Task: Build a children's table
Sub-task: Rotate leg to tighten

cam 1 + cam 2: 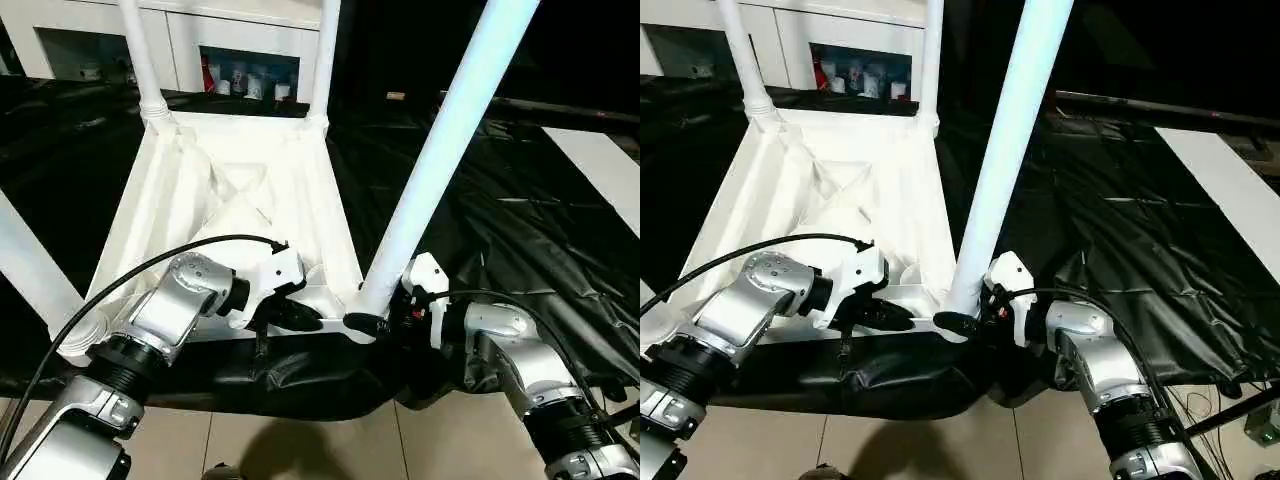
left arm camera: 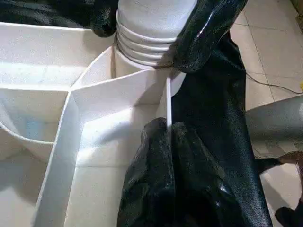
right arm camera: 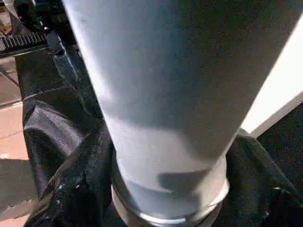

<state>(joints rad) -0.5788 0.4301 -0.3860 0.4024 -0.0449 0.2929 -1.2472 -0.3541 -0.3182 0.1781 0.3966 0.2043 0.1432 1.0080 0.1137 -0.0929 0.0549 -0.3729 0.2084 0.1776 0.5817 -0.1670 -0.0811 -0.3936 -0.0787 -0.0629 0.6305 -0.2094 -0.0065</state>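
We see the table top (image 1: 240,190) as smooth white plastic with a faint sheen, its underside ribbed. The legs (image 1: 440,150) are smooth, glossy plastic tubes, pale blue-white, ridged at the base. The sheet (image 1: 520,230) on the work table is black, wrinkled and glossy, like plastic film. The forearms (image 1: 180,305) are brushed silver metal. The floor (image 1: 910,445) shows matt beige tiles.

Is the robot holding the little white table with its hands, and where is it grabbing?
Yes. The left gripper pinches the table top's near rim; the right gripper's jaws grip the near-right leg at its base.
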